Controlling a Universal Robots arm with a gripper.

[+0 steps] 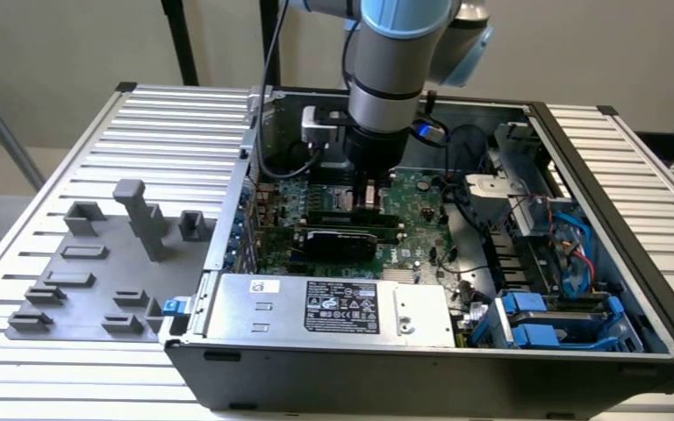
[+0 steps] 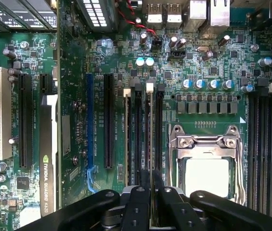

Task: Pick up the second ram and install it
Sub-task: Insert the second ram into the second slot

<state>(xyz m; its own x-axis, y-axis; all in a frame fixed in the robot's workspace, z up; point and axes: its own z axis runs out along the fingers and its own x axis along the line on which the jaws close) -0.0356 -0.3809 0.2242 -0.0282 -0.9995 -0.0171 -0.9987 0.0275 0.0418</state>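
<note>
With the arm reaching straight down into the open computer case (image 1: 618, 289), the gripper (image 2: 151, 185) sits low over the motherboard (image 1: 413, 206), jaws narrow and clamped on the second ram (image 2: 150, 139). In the wrist view the stick is seen edge-on, a thin pale line running from between the fingertips (image 2: 139, 192) up to a white latch (image 2: 149, 87), standing in one of the black memory slots (image 2: 138, 139) just beside the silver CPU (image 2: 207, 175) and its metal retention frame. Whether it is fully seated cannot be told. A second white latch (image 2: 127, 92) marks the neighbouring slot, where another thin edge stands. More empty black slots (image 2: 268, 144) lie on the CPU's other side. An NVIDIA Quadro card (image 2: 47, 159) sits well apart from the stick, past the long black expansion slots (image 2: 109, 120). In the exterior view the gripper (image 1: 367, 195) hangs above the board's middle, just behind a black expansion card (image 1: 337, 239). The power supply (image 1: 326, 303) lies along the case's near edge, blue drive bays (image 1: 548, 320) toward the exterior view's right. The case rests on a ribbed worktop (image 1: 185, 114), with a grey fixture tray (image 1: 103, 263) on the exterior view's left.
</note>
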